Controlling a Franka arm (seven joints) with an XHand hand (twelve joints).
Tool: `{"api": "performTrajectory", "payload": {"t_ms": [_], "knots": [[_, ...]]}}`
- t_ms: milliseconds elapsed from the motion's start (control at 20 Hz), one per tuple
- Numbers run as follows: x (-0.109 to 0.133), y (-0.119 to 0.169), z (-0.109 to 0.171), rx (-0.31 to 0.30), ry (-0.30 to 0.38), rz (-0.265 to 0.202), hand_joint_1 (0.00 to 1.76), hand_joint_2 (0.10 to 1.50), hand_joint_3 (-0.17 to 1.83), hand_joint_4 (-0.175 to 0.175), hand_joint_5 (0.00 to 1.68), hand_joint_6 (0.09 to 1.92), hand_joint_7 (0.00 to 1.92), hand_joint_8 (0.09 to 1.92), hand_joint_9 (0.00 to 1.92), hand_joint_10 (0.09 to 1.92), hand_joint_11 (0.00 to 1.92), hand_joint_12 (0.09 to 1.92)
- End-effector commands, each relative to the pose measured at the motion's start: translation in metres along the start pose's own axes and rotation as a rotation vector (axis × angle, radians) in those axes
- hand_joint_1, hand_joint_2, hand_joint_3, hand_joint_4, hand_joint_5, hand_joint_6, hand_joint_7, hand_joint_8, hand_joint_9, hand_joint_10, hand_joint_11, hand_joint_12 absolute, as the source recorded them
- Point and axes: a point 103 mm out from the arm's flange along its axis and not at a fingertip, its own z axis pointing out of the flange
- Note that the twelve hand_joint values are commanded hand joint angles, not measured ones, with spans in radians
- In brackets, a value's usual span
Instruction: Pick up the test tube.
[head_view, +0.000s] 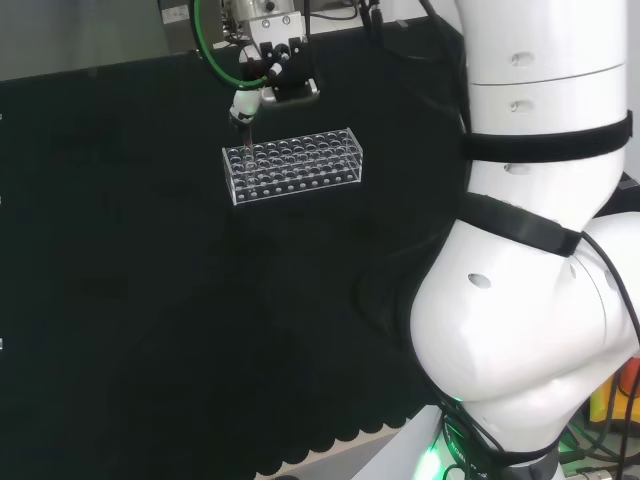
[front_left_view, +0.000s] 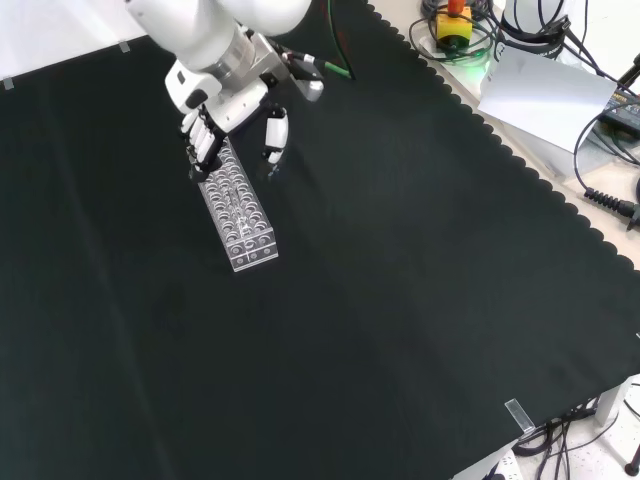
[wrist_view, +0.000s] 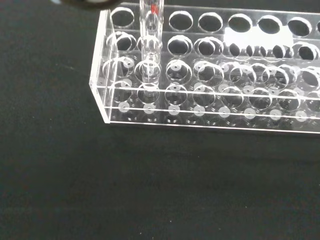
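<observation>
A clear test tube (wrist_view: 150, 47) with a red mark near its top stands in a hole at one end of the clear plastic rack (wrist_view: 210, 97). In the head view the tube (head_view: 243, 140) rises from near the left end of the rack (head_view: 292, 166). The hand (head_view: 268, 72) hangs just above it, with a white fingertip (head_view: 243, 110) reaching down to the tube's top. In the front view the hand (front_left_view: 222, 105) is over the upper end of the rack (front_left_view: 240, 212). Its fingers (front_left_view: 204, 143) point down and the thumb (front_left_view: 274, 132) stands apart from them, nothing plainly held between.
Black cloth (front_left_view: 400, 300) covers the bench around the rack. Its scalloped edge (front_left_view: 560, 215) runs along the right of the front view, with cables and a white sheet beyond. The arm's big white links (head_view: 530, 280) stand at the head view's right.
</observation>
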Motion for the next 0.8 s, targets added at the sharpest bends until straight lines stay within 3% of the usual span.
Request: {"api": "performTrajectory", "payload": {"t_ms": [50,450,500,800], "knots": [[0.011,0.021,0.013,0.029,-0.045,0.010,0.80,0.80,0.43,-0.114,0.49,0.10,0.55,0.87,0.49,0.84,0.28,1.48],[0.019,0.039,0.024,0.059,-0.097,0.020,0.83,0.77,0.50,-0.103,0.54,0.15,0.64,0.86,0.55,0.82,0.31,1.46],[0.020,0.040,0.025,0.064,-0.112,0.053,0.84,0.76,0.51,-0.101,0.56,0.17,0.67,0.85,0.57,0.81,0.32,1.46],[0.021,0.042,0.030,0.060,-0.145,0.063,0.88,0.72,0.58,-0.100,0.59,0.48,0.92,0.83,0.74,0.73,0.37,1.43]]}}
